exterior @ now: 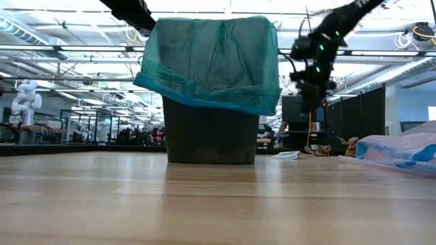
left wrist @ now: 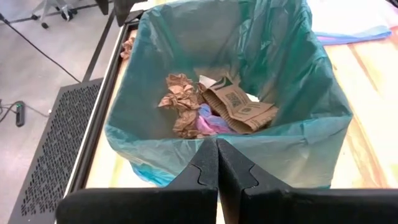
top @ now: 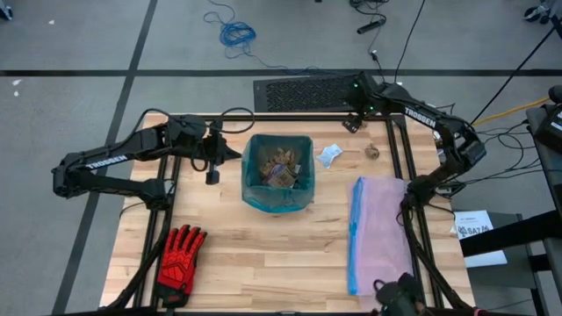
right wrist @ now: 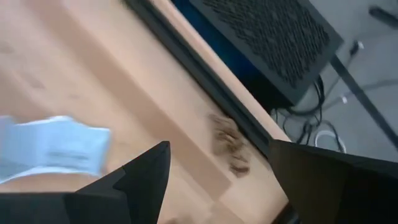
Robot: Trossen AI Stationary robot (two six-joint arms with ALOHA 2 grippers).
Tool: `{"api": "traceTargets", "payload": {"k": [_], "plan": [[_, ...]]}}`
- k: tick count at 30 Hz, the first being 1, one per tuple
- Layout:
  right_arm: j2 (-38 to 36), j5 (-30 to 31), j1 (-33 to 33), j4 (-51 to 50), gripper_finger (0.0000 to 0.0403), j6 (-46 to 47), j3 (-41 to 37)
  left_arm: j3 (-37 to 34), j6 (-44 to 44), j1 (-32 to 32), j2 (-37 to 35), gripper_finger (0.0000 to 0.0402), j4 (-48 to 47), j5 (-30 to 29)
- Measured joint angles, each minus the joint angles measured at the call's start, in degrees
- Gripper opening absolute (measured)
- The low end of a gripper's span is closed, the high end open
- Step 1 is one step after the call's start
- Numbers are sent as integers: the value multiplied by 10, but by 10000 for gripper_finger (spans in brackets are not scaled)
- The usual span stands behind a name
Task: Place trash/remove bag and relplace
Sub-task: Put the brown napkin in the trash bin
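Observation:
A dark bin (exterior: 211, 133) lined with the teal bag (top: 277, 175) stands mid-table. Inside it lie brown paper lumps (left wrist: 180, 99), a printed card piece and a pink piece (left wrist: 208, 121). A pale blue scrap (top: 328, 155) and a brown lump (top: 372, 151) lie on the table right of the bin. My left gripper (top: 235, 155) is shut, at the bag's left rim (left wrist: 186, 140). My right gripper (top: 354, 120) hangs open above the far edge, beyond the pale scrap (right wrist: 53, 152) and over a brown lump (right wrist: 227, 143), touching nothing. My left gripper (left wrist: 217, 163) has its shut fingertips right at the bag's left rim, slanting down from the table's left. Whether they touch the plastic, I cannot tell.
A pale lilac bag with a blue rim (top: 382, 228) lies flat on the table's right side. A red-and-black glove (top: 180, 254) lies at the near left corner. A dark perforated mat (top: 303, 92) sits beyond the far edge. Bare wood lies in front of the bin.

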Motion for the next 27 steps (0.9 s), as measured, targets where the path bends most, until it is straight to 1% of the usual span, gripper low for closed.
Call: {"api": "traceTargets", "payload": {"k": [4,8,12,19,21,23,24,27], "plan": [[8,0,-40,35,263,7,-49,0,0,-1,0,0,0,0],[25,0,-61,66,263,8,-75,0,0,-1,0,0,0,0],[57,-4,-74,97,263,9,-80,0,-1,-1,0,0,0,0],[146,-3,-85,123,263,4,-81,0,-2,-1,0,0,0,0],[163,-3,-85,131,256,1,-79,0,-2,-1,0,0,0,0],[175,-3,-84,137,234,-16,-78,0,-2,-1,0,0,0,0],[177,-4,-84,138,216,-20,-78,0,-2,-1,0,0,0,0],[172,-6,-79,143,135,-22,-80,0,-2,-1,0,0,-3,0]]}}
